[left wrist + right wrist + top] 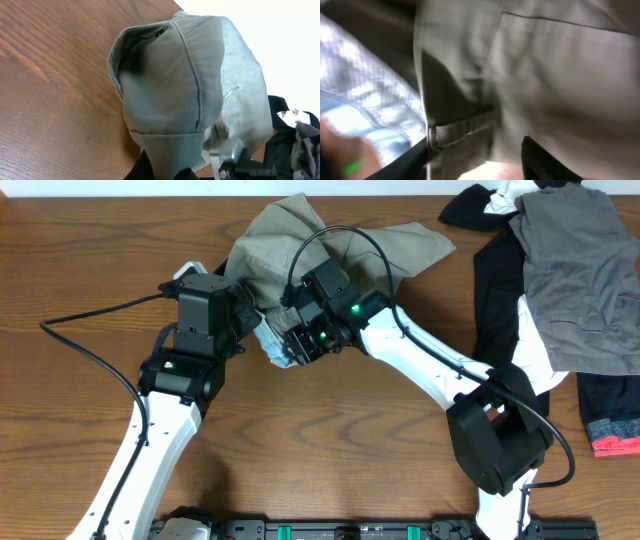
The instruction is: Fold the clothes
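**Item: pale khaki shorts, mid-fold, held at the near end.**

- Left fingers [250, 320]: pressed together. They are buried in cloth, which the left wrist view shows humped over them, seam upward. I judge they are pinching the clothes [165, 90] at a stitched edge.
- Right fingers [545, 160]: standing apart with a seamed fold between them. Whether they bear on it, I cannot tell. The right gripper [290, 345] sits just beside the left one, at the same near end.
- Whitish pocket lining [272, 352]: turned out, touching the right gripper on its left side.
- The clothes [280, 230]: bunched, not flat. The bulk lies beyond both sets of fingers, toward the far edge of the desk [100, 240]. The long axis runs from the fingers away and rightward.
- Nearer arm: neither, as both meet the same corner. Spreading calls for drawing them apart across that axis.
- Darker grey garment [580, 280] and black garment [495, 290]: close by at the right, untouched.
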You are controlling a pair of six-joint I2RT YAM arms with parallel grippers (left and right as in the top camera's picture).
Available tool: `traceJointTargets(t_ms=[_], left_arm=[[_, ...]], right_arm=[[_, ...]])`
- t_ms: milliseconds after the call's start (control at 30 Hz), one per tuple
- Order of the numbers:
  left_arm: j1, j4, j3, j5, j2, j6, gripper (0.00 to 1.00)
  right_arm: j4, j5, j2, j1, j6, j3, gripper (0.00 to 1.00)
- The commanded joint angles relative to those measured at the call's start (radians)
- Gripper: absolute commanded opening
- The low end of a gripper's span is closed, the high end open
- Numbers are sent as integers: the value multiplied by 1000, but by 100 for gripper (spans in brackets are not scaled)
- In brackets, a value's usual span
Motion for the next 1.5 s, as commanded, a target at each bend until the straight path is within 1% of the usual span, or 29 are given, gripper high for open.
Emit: traceJointTargets(t_ms=[0, 67, 100, 167, 200, 233, 500, 600, 700, 800, 1000, 1067, 1267, 1467], left_arm=[[5, 8, 20, -26, -24, 24, 6], [5, 8, 20, -26, -24, 25, 6], [5, 8, 20, -26, -24, 37, 6], [6, 5, 20, -39, -28, 76, 6], [12, 1, 20, -47, -31, 85, 6], [21, -2, 20, -53, -39, 96, 6], [158, 0, 20, -65, -177, 162, 6], [194, 20, 20, -65, -248, 212, 6], [199, 61, 20, -65, -323, 274, 6], [199, 111, 20, -65, -391, 310, 6], [199, 214, 20, -64, -491, 316, 6], [199, 229, 20, -64, -509, 316, 5], [199, 255, 20, -65, -519, 316, 6], [199, 309, 21, -65, -519, 332, 6]], right_arm=[[0, 116, -3, -2, 5, 2, 47], [5, 129, -3, -12, 5, 2, 32], [5, 156, -3, -18, 5, 3, 22], [5, 214, -8, -37, 5, 7, 8], [4, 227, -11, -51, 5, 14, 3], [0, 231, -18, -65, 5, 24, 1], [-89, 232, -123, -244, 0, 214, 1], [-134, 232, -161, -294, -15, 291, 1], [-170, 232, -197, -333, -31, 349, 1], [-184, 248, -226, -357, -39, 382, 1], [-188, 247, -280, -392, -55, 423, 1], [-182, 257, -303, -405, -69, 441, 1], [-186, 292, -370, -454, -100, 502, 1], [-181, 299, -432, -531, -109, 507, 1]])
